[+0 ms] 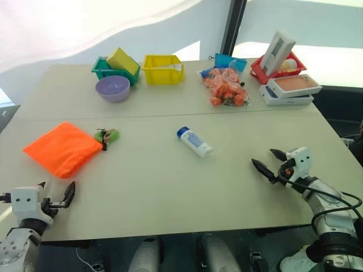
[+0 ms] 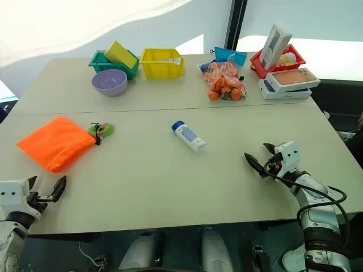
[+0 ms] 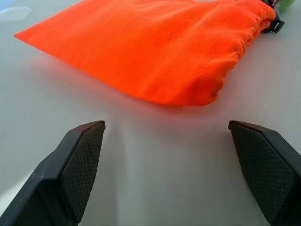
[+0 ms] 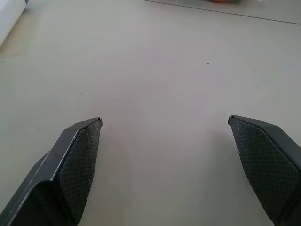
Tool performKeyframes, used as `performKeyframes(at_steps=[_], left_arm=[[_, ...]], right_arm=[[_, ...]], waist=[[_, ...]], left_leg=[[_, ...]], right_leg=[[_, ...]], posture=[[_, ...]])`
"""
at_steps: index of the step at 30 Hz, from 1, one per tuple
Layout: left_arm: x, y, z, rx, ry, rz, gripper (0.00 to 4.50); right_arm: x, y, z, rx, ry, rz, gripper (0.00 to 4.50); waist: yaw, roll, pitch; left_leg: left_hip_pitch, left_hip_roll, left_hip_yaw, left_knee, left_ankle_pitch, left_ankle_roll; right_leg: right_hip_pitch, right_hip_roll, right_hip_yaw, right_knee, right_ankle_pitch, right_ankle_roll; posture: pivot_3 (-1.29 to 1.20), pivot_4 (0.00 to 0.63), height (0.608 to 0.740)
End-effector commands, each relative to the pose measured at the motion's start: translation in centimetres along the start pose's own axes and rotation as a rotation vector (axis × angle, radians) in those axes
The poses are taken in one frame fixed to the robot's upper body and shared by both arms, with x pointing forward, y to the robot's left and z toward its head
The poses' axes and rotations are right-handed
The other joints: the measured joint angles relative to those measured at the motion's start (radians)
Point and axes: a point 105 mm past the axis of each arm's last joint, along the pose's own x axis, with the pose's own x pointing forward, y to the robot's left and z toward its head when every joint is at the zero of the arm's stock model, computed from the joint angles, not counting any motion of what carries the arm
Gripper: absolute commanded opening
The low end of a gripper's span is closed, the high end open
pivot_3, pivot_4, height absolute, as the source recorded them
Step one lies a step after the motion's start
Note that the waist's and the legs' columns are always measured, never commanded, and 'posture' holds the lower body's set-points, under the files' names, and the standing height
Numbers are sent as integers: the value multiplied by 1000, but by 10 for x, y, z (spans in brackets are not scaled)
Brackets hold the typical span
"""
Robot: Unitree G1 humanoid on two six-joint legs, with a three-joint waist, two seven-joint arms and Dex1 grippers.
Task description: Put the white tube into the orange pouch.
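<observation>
No text could be read anywhere: the blue printing on the tube (image 1: 194,141), lying well ahead of the right gripper's (image 1: 269,162) open jaws, was too small to make out.

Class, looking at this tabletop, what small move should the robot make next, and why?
Probably reach the open right claw toward the small white squeeze tube with a blue cap: it lies untouched mid-table, nearer that claw, apart from the bright orange fabric pouch.
</observation>
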Motion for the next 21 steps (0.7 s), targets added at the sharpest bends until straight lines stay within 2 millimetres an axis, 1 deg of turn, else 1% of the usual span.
performKeyframes(at_steps=[1,3,5,7,9,11,13,15,17,19,21], left_arm=[[0,-2,8,17,-27,7,4500],[1,-3,10,13,-39,10,4500],[3,-4,17,28,-76,27,4500],[4,-4,23,82,-106,52,4500],[4,-6,37,168,-180,89,4500],[3,-12,50,218,-249,95,4500],[5,-25,58,320,-286,68,4500],[7,-38,65,458,-321,46,4500],[9,-45,69,534,-345,43,4500],[13,-47,72,593,-351,65,4500],[18,-49,71,669,-339,88,4500]], right_arm=[[3,5,9,-23,-37,11,4461],[3,7,9,-23,-38,14,4461],[5,9,9,-22,-41,18,4461],[6,11,10,-21,-43,21,4461],[9,16,10,-18,-46,41,4461],[12,23,11,-16,-50,66,4461],[16,31,14,-14,-57,99,4461],[19,45,20,8,-64,174,4461],[20,59,27,25,-66,255,4461],[18,76,35,31,-64,344,4461],[16,97,42,30,-61,442,4461]], waist=[[0,0,0],[0,0,0],[1,0,0],[1,0,0],[0,0,0],[1,0,0],[1,0,0],[1,0,0],[1,0,0],[2,0,0],[2,0,0]], left_leg=[[0,0,0,0,0,0],[0,0,0,0,0,0],[0,0,0,0,0,0],[0,0,0,0,0,0],[0,0,0,0,0,0],[0,0,0,0,0,0],[0,0,0,0,0,0],[1,0,0,0,0,0],[1,0,0,0,0,0],[1,0,0,0,0,0],[1,0,0,0,0,0]], right_leg=[[0,0,0,0,0,0],[0,0,0,0,0,0],[0,0,0,0,0,0],[0,0,0,0,0,0],[1,0,0,0,0,0],[1,0,0,0,0,0],[1,0,0,0,0,0],[1,0,1,0,0,0],[1,0,1,0,0,0],[1,1,1,0,0,0],[1,1,1,1,0,0]], posture=[[0,150,740],[0,150,740],[0,150,740],[0,150,740],[0,150,740],[0,150,740],[0,150,740],[0,150,740],[0,150,740],[0,150,740],[0,150,740]])
